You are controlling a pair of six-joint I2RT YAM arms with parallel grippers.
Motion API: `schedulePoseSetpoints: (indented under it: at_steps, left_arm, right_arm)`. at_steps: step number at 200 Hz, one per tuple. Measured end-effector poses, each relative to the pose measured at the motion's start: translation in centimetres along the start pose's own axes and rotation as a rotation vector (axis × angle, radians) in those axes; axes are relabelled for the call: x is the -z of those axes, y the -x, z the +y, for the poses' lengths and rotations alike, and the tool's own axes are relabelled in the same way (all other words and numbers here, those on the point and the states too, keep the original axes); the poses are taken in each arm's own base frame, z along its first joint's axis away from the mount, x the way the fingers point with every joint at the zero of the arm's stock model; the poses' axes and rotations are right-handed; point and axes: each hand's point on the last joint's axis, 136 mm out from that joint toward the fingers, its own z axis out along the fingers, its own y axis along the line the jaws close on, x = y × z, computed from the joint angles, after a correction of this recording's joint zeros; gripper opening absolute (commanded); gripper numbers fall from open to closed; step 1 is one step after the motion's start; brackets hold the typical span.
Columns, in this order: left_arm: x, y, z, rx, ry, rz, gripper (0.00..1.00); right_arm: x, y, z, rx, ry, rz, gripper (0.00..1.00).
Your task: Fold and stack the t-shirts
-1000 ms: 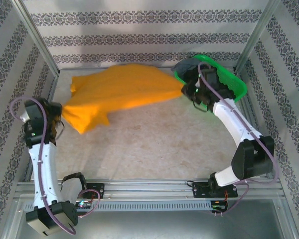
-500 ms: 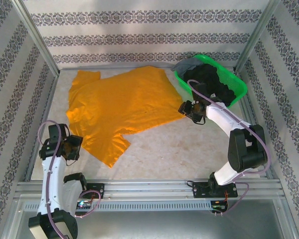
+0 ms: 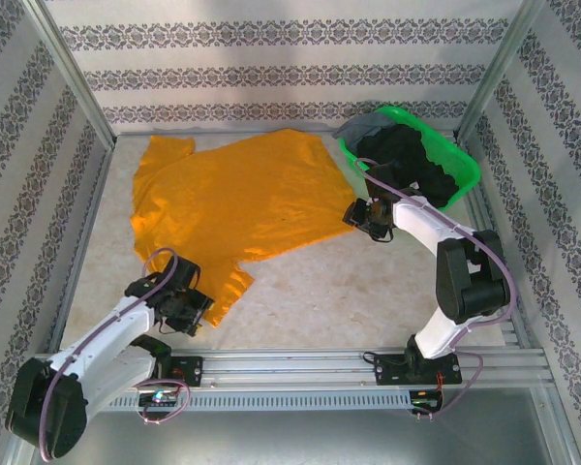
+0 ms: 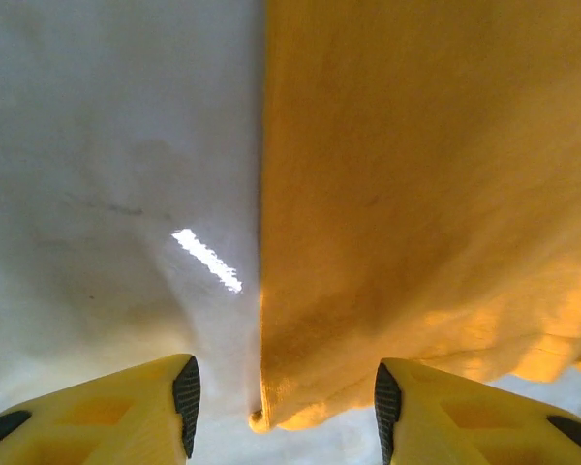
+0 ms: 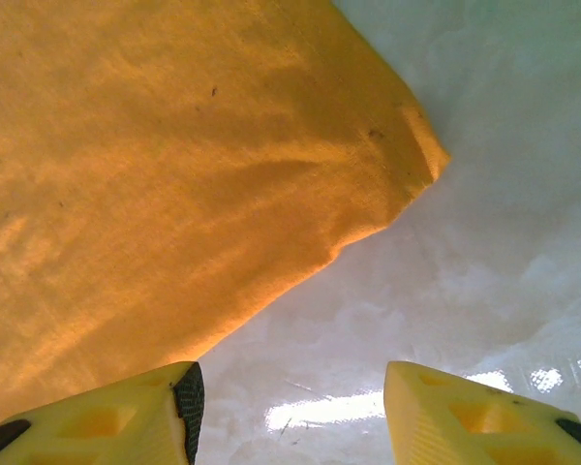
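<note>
The bright orange-yellow t-shirt (image 3: 232,199) lies spread flat across the back left of the table. My left gripper (image 3: 196,315) is open at the near sleeve tip; in the left wrist view the sleeve corner (image 4: 271,412) lies between the yellow fingers (image 4: 140,412), untouched. My right gripper (image 3: 360,215) is open at the shirt's right hem corner (image 5: 421,155), over bare table just off the cloth edge (image 5: 271,300). Black and dark grey t-shirts (image 3: 416,160) are heaped in the green basket (image 3: 465,174).
The green basket stands at the back right corner, against the frame post (image 3: 494,73). Patterned walls close in the left, back and right sides. A metal rail (image 3: 290,363) runs along the near edge. Bare tabletop (image 3: 320,291) lies in front of the shirt.
The shirt, held stretched in the air a second ago, now lies flat. Both grippers have let go. My left arm swung down and right to the near sleeve; the right stayed at the hem corner.
</note>
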Motion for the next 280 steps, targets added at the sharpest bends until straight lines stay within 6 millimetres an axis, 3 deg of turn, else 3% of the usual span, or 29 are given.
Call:
schedulePoseSetpoints:
  at_steps: [23, 59, 106, 146, 199, 280]
  left_arm:
    - [-0.7, -0.1, 0.3, 0.028, 0.058, -0.013, 0.41]
    - [-0.7, 0.0, 1.5, 0.077, 0.173, -0.03, 0.0]
    - [0.3, 1.4, 0.9, 0.061, 0.093, -0.122, 0.0]
    - [2.3, 2.7, 0.9, 0.079, -0.041, -0.22, 0.0]
    - [2.7, 3.3, 2.7, 0.101, -0.013, -0.266, 0.0]
    - [3.0, 3.8, 3.0, 0.104, 0.016, -0.297, 0.0]
  right_arm:
    - [0.0, 0.0, 0.0, 0.0, 0.0, -0.001, 0.53]
    - [-0.1, 0.2, -0.3, -0.002, -0.012, -0.012, 0.53]
    - [-0.3, 1.5, -2.3, -0.04, -0.066, -0.049, 0.5]
    - [-1.9, 1.5, -3.7, -0.07, -0.124, -0.029, 0.46]
    - [-2.5, 1.4, -4.0, -0.081, -0.134, -0.023, 0.37]
    - [-3.7, 2.5, -4.3, -0.063, -0.164, -0.01, 0.32]
